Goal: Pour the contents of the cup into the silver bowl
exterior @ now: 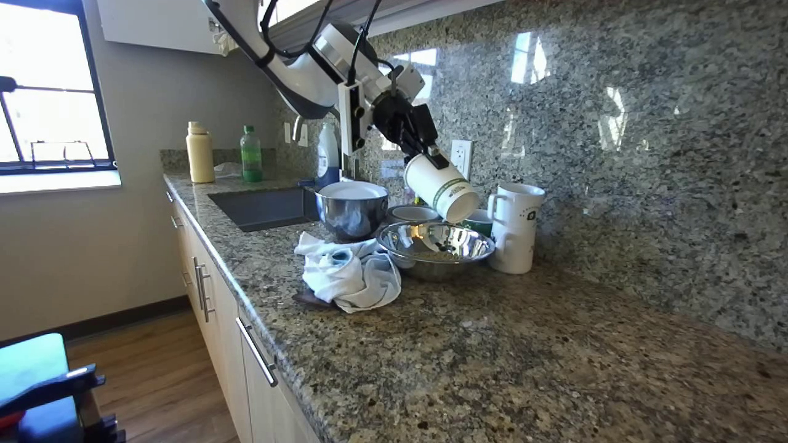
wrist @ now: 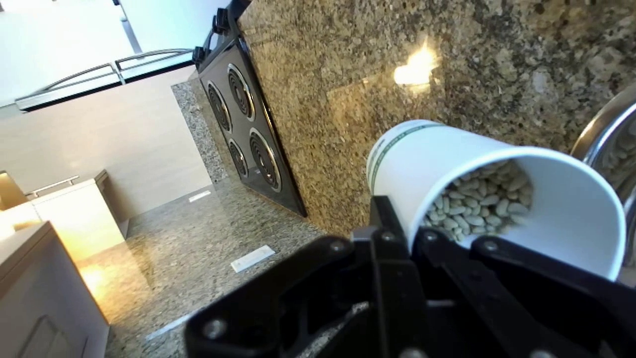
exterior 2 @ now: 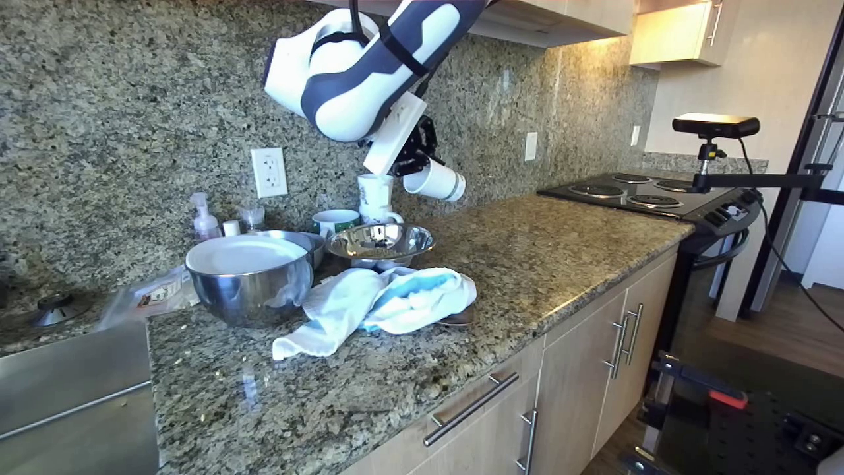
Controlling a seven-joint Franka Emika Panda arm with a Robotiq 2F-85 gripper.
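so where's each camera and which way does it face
An exterior view: looking along the counter toward the sink from beyond the silver bowl; arm and gripper show.
An exterior view: near the sink, looking along the counter toward the stove; arm and gripper show.
Wrist view: behind the gripper, looking into the cup, stove beyond; only gripper shows.
Both exterior views share the silver bowl, cup and cloth.

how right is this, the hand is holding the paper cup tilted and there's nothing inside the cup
One part is wrong: the paper cup is not empty. The wrist view shows a heap of pale beans inside it. The rest is right: the hand is holding the cup tilted.
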